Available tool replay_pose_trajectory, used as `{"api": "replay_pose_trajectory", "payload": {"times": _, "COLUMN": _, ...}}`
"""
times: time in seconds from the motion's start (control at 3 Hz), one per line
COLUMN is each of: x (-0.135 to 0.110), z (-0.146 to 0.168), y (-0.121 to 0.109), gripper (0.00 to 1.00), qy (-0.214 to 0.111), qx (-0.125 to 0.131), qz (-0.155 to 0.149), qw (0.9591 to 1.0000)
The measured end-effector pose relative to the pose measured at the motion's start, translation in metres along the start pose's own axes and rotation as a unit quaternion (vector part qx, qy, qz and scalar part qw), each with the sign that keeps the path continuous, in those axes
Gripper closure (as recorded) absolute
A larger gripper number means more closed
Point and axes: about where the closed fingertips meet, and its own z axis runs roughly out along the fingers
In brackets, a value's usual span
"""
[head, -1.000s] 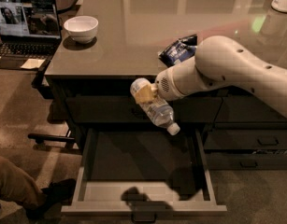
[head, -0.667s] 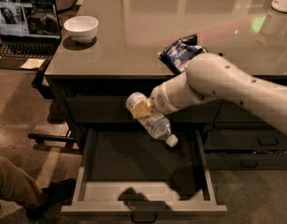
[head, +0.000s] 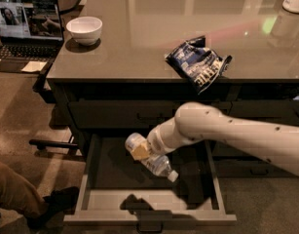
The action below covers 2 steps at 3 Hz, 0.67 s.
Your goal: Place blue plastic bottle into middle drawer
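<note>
The blue plastic bottle (head: pixel 159 166) is a small clear bottle with a white cap, tilted cap-down to the right. My gripper (head: pixel 138 148) is shut on its upper end and holds it just over the open middle drawer (head: pixel 110 199). The drawer is pulled out wide, with a grey inside and a small dark handle (head: pixel 149 226) on its front. The white arm (head: pixel 227 130) reaches in from the right across the drawer. The bottle's shadow falls on the drawer floor near the front.
On the counter are a white bowl (head: pixel 84 29) at the left and a dark blue-and-white snack bag (head: pixel 198 62) near the front edge. A laptop (head: pixel 25 26) sits at the far left. A person's leg and shoe (head: pixel 22 194) are at the lower left. The top drawer (head: pixel 120 115) is shut.
The arm has moved down and to the left with the bottle, bringing it lower over the open drawer. The bottle stays held and tilted.
</note>
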Motion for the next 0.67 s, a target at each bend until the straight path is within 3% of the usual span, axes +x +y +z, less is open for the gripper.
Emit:
{"api": "replay_pose_trajectory", "payload": {"times": 0.33, "x": 0.021, "z": 0.056, "y": -0.018, "gripper": 1.00, "qy": 0.003, "qx": 0.019, "qz": -0.045, "qw": 0.9988}}
{"api": "replay_pose_trajectory", "payload": {"times": 0.67, "x": 0.039, "z": 0.110, "y": -0.039, "gripper": 1.00, "qy": 0.024, "qx": 0.017, "qz": -0.089, "qw": 0.9956}}
